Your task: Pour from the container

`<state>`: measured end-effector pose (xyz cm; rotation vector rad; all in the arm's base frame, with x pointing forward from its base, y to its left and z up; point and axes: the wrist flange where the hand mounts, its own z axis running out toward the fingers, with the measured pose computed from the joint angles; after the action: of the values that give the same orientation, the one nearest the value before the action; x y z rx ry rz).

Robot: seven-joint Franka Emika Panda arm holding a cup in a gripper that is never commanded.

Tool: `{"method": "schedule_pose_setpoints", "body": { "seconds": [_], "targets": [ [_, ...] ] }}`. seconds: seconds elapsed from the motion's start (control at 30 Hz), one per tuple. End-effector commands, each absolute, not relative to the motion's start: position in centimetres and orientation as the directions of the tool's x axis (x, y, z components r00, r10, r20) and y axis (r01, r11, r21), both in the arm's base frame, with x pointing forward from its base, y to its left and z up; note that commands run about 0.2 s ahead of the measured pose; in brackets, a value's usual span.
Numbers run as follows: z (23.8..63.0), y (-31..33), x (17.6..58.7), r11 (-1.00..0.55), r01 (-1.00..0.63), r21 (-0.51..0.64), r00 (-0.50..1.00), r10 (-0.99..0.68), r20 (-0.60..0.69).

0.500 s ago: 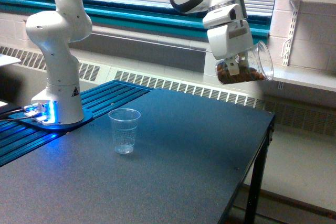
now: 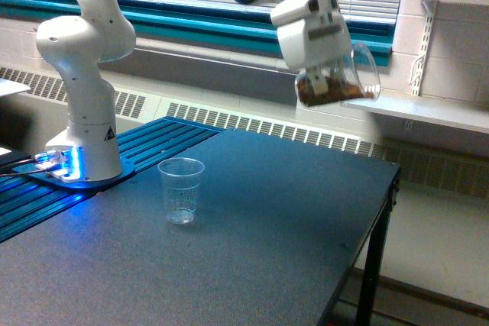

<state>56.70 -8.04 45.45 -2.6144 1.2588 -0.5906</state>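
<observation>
My gripper (image 2: 330, 75) is shut on the container (image 2: 345, 80), a clear smooth-walled cup tipped almost onto its side, rim toward the exterior view's right. Brown pieces lie along its lower wall. It hangs high above the far right part of the dark table (image 2: 252, 219). A smaller clear ribbed cup (image 2: 181, 189) stands upright and looks empty on the table, well below and toward the exterior view's left of the container. My fingers are largely hidden behind the container and the hand.
The arm's white base (image 2: 82, 143) stands on a blue-lit plate at the exterior view's left. The table's right edge and a black leg (image 2: 370, 280) drop to the floor. A white shelf (image 2: 428, 108) and radiator grilles run along the back wall.
The gripper with the container has moved toward the exterior view's left and slightly up. The tilt looks about the same. The small cup has not moved.
</observation>
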Motion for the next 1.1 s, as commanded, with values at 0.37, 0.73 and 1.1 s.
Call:
{"method": "schedule_pose_setpoints", "body": {
  "seconds": [0.37, 0.73, 1.1],
  "targets": [
    [55.6, -6.8, 52.0, -0.673, -0.621, -0.402, 0.549, -0.74, 0.39],
    [59.5, -7.3, 46.8, -0.681, -0.608, -0.407, 0.519, -0.729, 0.445],
    [61.8, -8.2, 41.2, -0.672, -0.606, -0.425, 0.475, -0.734, 0.485]
  ]
}}
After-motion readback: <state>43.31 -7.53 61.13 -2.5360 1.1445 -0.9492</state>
